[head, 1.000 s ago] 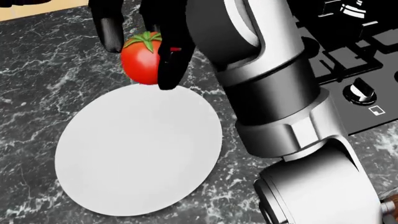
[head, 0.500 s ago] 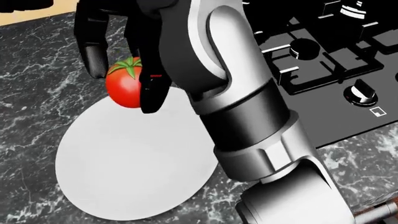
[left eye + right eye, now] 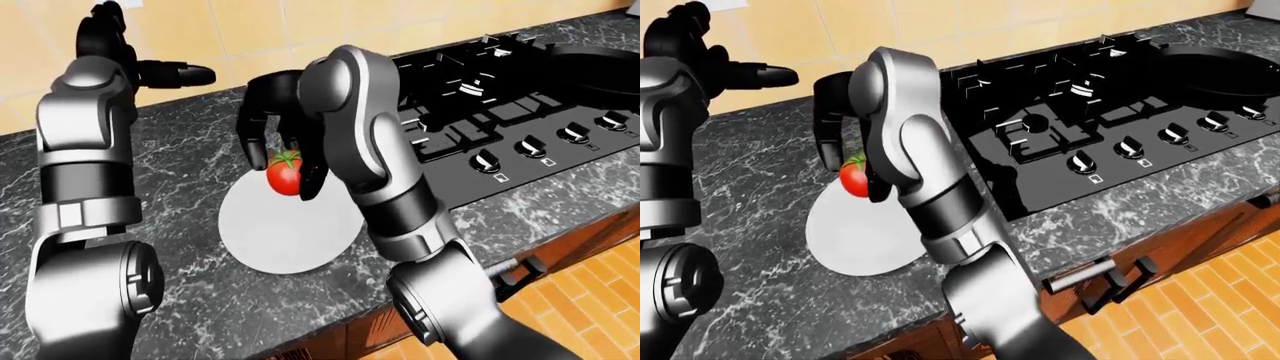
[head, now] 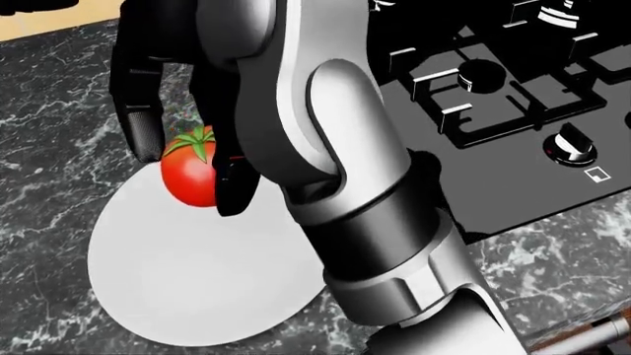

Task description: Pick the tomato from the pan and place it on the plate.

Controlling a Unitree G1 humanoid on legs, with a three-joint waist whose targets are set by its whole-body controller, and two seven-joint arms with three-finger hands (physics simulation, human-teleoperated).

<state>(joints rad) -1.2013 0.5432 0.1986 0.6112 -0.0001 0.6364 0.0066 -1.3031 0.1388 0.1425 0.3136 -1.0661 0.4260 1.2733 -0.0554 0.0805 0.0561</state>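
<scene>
While no legible writing appears, the right hand (image 4: 183,159) grips the tomato (image 4: 189,171) between closed fingers over the upper left rim of the plate (image 4: 197,288). Stove (image 3: 1080,112) and pan (image 3: 1215,64) lie upper right. Left hand (image 3: 175,73) hangs open. Since earlier, the tomato has descended leftward.

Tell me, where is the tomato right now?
In the head view the tomato sits left of centre, held between the right robot hand's black fingers, over the top edge of the white plate.
</scene>
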